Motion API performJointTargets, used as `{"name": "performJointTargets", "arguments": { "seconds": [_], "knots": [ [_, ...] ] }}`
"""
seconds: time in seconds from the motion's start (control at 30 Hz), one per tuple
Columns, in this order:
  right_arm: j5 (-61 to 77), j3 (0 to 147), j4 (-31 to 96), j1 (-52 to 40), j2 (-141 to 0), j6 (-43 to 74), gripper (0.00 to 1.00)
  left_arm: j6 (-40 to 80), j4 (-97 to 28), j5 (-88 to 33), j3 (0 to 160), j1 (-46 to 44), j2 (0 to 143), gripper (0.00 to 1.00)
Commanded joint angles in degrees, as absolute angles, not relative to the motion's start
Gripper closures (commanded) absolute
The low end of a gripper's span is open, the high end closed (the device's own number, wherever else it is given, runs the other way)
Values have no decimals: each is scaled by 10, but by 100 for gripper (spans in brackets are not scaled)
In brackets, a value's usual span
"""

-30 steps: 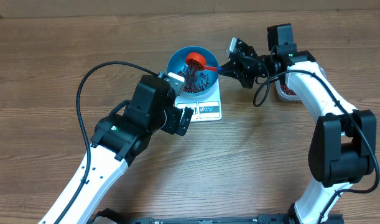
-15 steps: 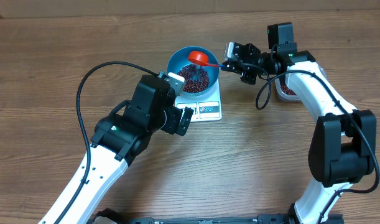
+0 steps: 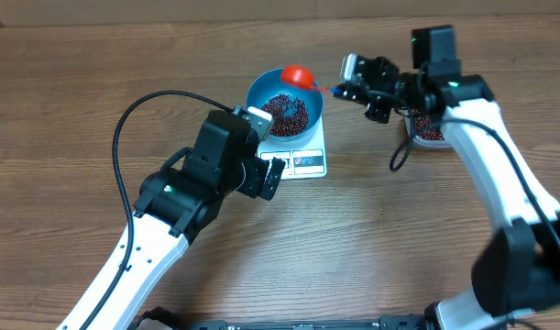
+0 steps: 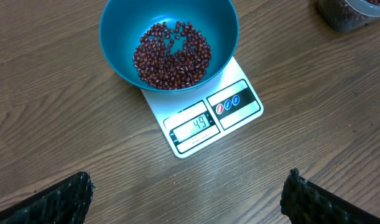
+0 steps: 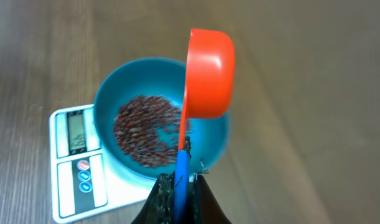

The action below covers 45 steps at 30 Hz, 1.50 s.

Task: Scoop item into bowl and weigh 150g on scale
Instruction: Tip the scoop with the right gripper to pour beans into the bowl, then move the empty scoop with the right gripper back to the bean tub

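The red-brown beans [image 4: 172, 55] are found in 2 places: a shallow layer lies in the blue bowl [image 4: 121, 31], which stands on the white kitchen scale [image 4: 239, 107], and more are seen in the clear tub [image 3: 428, 130] well to the right. 49 is shown on the display [image 4: 194, 124], so the target of 150 is judged far off and several more loads are probably needed.

The right gripper [image 5: 179, 186] is clamped on the thin blue handle [image 5: 181, 162] of the orange scoop [image 5: 208, 71], which is held tipped on edge above the bowl's far rim. Whether any beans are left in it cannot be told. The left gripper [image 4: 190, 205] is spread wide, holds nothing, and hangs over the table [image 4: 65, 124] just in front of the scale.

Most risk is judged to lie in the trips between tub and bowl:
- Beans could be shed onto the table if a heaped scoop is carried tilted or swung quickly.
- The bowl could be nudged by the scoop on a low approach, so that the reading is upset or the bowl is pushed off the platform.
- The thin handle could twist in the jaws under a full load.
- Near the end, 150 could be overshot if a full scoop is emptied at once.
- The scale could also be bumped by the nearby left arm.
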<state>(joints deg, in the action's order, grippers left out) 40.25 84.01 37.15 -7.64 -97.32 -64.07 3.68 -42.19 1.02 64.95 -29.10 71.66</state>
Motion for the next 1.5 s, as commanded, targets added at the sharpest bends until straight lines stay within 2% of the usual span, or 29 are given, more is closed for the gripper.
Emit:
{"name": "performJointTargets", "arguments": {
  "seconds": [0.0, 0.2, 0.4, 0.63, 0.93, 1.27, 1.47],
  "knots": [
    [313, 856, 370, -77, -930, -550, 96, 34, -422, 2, 645, -289, 719, 0],
    [120, 856, 370, -77, -913, -397, 96, 34, -422, 2, 645, -289, 719, 0],
    [-1, 856, 392, -65, -913, -241, 96, 34, -422, 2, 645, -289, 719, 0],
    [-20, 856, 470, -29, -913, -203, 96, 34, -422, 2, 645, -289, 719, 0],
    [-46, 856, 543, 58, -913, -78, 96, 34, -422, 2, 645, -289, 719, 0],
    [-44, 856, 629, 94, -913, -75, 96, 34, -422, 2, 645, -289, 719, 0],
    [-44, 856, 635, 94, -913, -70, 96, 34, -422, 2, 645, -289, 719, 0]
  ]
}}
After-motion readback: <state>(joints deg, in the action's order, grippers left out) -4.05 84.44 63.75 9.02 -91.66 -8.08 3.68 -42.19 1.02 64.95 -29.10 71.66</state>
